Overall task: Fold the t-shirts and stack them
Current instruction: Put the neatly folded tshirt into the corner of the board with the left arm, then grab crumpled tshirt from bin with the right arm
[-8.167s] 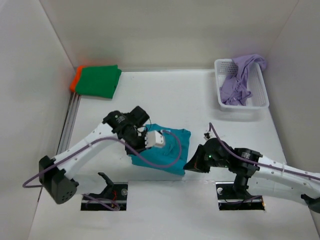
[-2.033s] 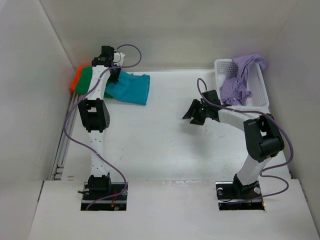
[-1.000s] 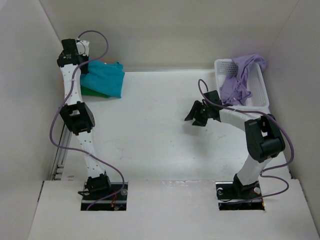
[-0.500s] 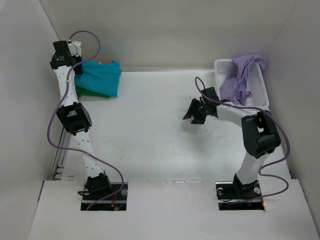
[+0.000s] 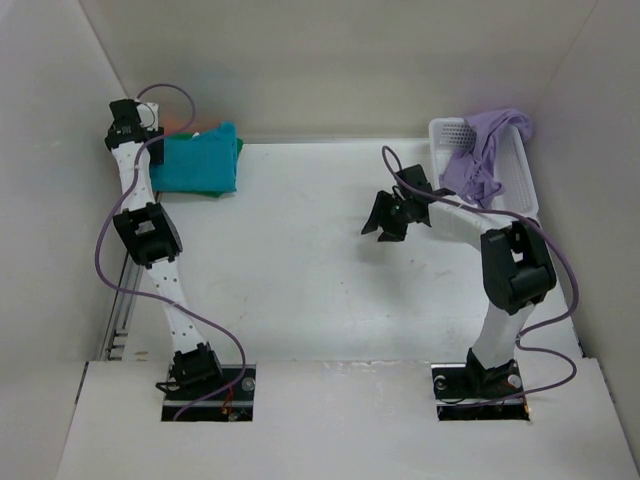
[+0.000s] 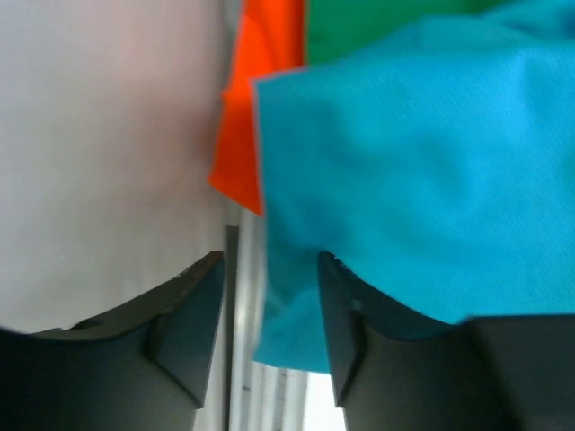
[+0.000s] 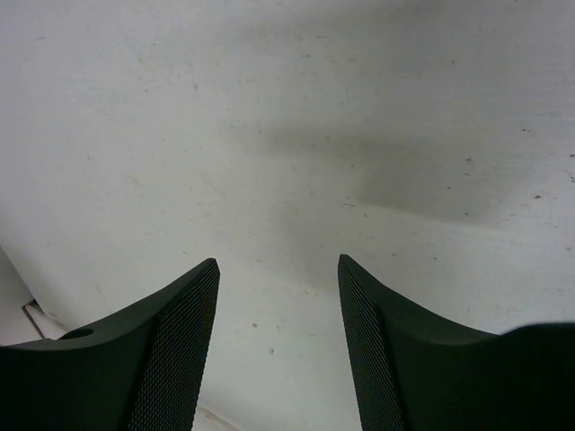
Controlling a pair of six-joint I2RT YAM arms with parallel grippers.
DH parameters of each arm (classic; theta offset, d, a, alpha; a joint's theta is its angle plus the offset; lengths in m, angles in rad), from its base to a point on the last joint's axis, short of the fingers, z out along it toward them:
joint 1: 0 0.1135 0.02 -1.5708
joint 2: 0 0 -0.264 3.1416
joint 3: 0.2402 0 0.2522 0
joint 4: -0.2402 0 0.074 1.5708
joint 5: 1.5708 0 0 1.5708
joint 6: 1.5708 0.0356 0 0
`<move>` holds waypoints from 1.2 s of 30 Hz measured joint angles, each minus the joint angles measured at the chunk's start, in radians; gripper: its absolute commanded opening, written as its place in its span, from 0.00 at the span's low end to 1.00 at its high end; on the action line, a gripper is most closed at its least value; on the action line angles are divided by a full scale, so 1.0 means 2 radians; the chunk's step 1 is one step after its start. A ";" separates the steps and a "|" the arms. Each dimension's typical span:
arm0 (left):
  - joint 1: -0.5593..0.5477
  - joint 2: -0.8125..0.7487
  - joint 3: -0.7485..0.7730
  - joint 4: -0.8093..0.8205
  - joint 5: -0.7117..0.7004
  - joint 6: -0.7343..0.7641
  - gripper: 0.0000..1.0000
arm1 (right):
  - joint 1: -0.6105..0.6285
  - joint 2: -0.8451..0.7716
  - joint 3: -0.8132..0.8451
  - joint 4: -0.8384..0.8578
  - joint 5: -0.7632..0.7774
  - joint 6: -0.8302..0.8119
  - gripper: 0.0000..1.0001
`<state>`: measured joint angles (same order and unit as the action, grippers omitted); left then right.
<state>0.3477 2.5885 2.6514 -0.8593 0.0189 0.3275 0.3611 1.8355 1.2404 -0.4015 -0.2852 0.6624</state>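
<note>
The teal t-shirt lies folded on top of the stack in the far left corner. In the left wrist view the teal t-shirt covers most of the green t-shirt and the orange t-shirt beneath it. My left gripper is at the stack's left edge. The left gripper has its jaws apart, and a loose teal corner hangs between them. The lavender t-shirt lies crumpled in the basket. My right gripper hovers open over bare table; the right gripper holds nothing.
The white mesh basket stands at the far right against the wall. A metal rail runs along the table's left edge beside the left arm. Side walls close in the table on the left and at the back.
My left gripper's jaws have come apart from the teal t-shirt, which has settled squarely on the stack. The right gripper has shifted toward the back of the table.
</note>
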 measured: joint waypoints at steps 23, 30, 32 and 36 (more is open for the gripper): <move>-0.112 -0.274 -0.249 0.003 0.114 -0.007 0.69 | -0.240 0.161 0.439 -0.181 0.185 -0.109 0.78; -0.152 -0.245 -0.294 -0.048 0.183 -0.017 0.68 | -0.233 0.244 0.426 -0.209 0.138 -0.085 0.78; -0.153 -0.236 -0.301 -0.055 0.187 -0.018 0.68 | -0.229 0.248 0.421 -0.211 0.132 -0.080 0.68; -0.152 -0.228 -0.305 -0.062 0.188 -0.019 0.68 | -0.231 0.248 0.420 -0.208 0.125 -0.069 0.26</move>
<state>0.0444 2.1319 2.0418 -0.9836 0.3958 0.2905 -0.1009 2.3310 2.0800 -0.8181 -0.0353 0.5247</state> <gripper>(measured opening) 0.679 0.420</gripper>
